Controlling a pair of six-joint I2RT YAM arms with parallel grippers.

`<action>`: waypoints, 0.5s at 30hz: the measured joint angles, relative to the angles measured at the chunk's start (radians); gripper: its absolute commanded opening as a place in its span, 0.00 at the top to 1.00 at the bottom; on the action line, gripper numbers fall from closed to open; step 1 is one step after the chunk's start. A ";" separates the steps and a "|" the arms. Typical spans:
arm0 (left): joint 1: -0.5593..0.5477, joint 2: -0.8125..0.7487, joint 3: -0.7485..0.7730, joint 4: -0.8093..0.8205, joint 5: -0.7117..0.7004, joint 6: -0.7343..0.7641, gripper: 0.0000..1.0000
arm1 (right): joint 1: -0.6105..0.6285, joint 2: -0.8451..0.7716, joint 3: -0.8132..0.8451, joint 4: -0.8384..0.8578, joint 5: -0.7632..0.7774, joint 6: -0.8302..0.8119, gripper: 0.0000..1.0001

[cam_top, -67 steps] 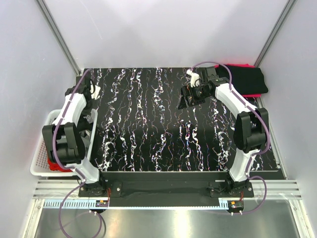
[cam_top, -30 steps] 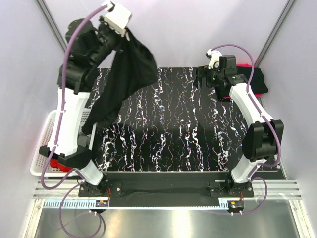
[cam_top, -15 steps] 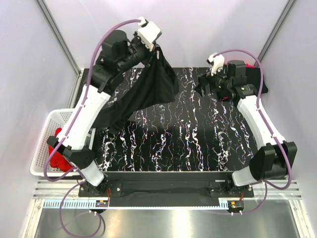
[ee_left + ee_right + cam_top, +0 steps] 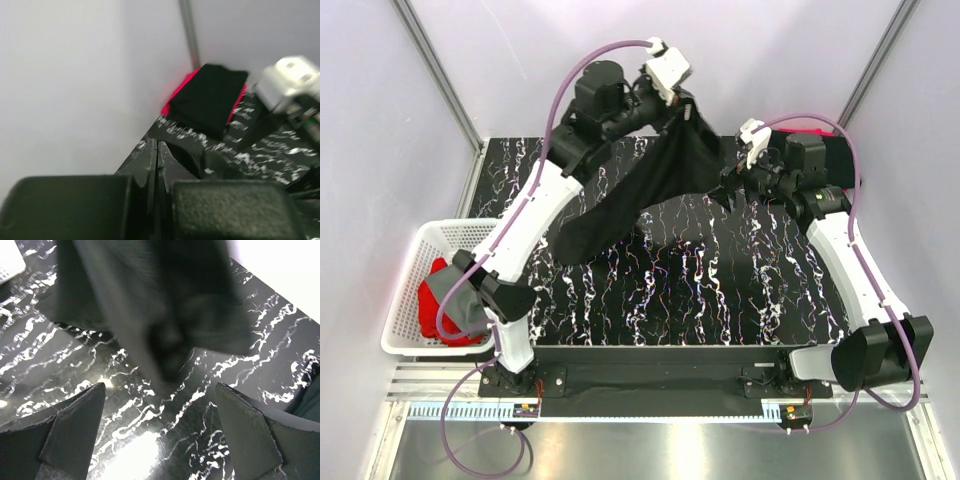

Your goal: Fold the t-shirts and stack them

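Overhead view of a black tabletop [image 4: 700, 300] veined with white, two white robot arms rising from the bottom edge. The left arm reaches high to the upper centre of the frame, where the left gripper [image 4: 680, 98] is clamped tight on one edge of a black t-shirt [image 4: 640, 190]. The shirt hangs from it in a loose diagonal drape down toward the centre left, its lower end close to the table. In the left wrist view the two fingers are pressed together with a thin fold of dark cloth between them.

The right gripper [image 4: 732, 185] sits just right of the hanging shirt, jaws spread wide and holding nothing; its wrist view shows the blurred shirt hanging ahead of the fingers.

At the upper right corner a folded black t-shirt [image 4: 835, 160] lies on a red t-shirt [image 4: 800, 130]. At lower left a white slatted basket [image 4: 410, 255] holds a red garment [image 4: 432, 305].
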 measured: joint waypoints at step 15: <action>-0.026 -0.039 -0.276 0.172 -0.149 0.032 0.25 | 0.000 -0.080 -0.095 -0.001 0.053 -0.089 0.03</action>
